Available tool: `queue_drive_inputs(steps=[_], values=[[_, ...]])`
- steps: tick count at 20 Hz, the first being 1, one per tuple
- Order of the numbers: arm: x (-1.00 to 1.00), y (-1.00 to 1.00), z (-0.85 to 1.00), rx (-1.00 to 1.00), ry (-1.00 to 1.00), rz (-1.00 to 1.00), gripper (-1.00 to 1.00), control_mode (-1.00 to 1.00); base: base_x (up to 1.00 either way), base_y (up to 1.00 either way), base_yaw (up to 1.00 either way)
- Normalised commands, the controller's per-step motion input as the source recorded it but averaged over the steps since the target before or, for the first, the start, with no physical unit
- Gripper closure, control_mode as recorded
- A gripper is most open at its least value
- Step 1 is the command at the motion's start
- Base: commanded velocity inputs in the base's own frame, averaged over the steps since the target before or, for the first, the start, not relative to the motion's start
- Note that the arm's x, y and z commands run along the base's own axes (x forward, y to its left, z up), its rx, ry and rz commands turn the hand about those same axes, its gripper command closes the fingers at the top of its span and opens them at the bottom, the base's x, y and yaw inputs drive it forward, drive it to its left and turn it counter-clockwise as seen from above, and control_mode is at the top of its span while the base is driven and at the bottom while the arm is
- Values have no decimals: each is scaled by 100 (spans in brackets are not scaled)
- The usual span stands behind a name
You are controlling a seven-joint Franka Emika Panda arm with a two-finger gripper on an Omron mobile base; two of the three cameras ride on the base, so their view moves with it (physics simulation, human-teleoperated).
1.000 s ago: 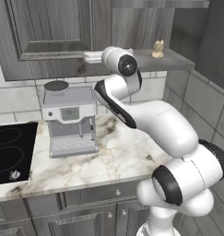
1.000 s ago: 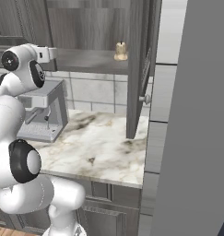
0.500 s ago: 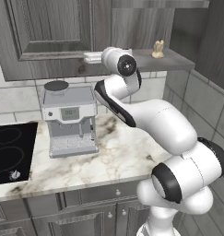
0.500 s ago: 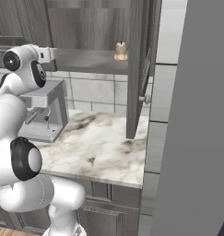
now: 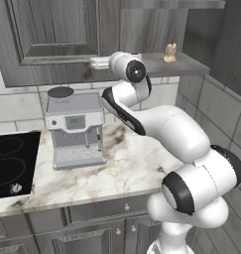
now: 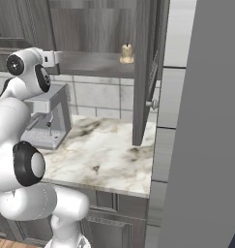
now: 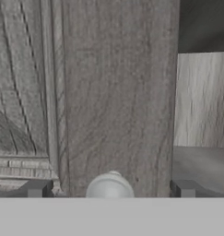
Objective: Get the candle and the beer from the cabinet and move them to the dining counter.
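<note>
Left base view: the candle (image 5: 169,51) stands on the open cabinet (image 5: 52,34) shelf, to the right of the coffee machine (image 5: 75,127). Right base view: an open door (image 6: 144,68) beside the candle. Hand view: the gripper (image 7: 111,188) is spread wide, empty, a round knob (image 7: 109,185) between its tips

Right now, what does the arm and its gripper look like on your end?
The arm is glossy white with rounded, bulbous links and dark grey to black bands and round caps at the joints. No cables or markings are visible. The gripper shows two small, dark grey, squared fingertips in the hand view.
</note>
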Motion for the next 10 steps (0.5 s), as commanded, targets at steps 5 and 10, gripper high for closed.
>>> queue_drive_inputs(steps=[5,10], values=[[5,0,0,0,0,0,-100,-100,0,0,0],[2,0,0,0,0,0,100,-100,0,0,0]])
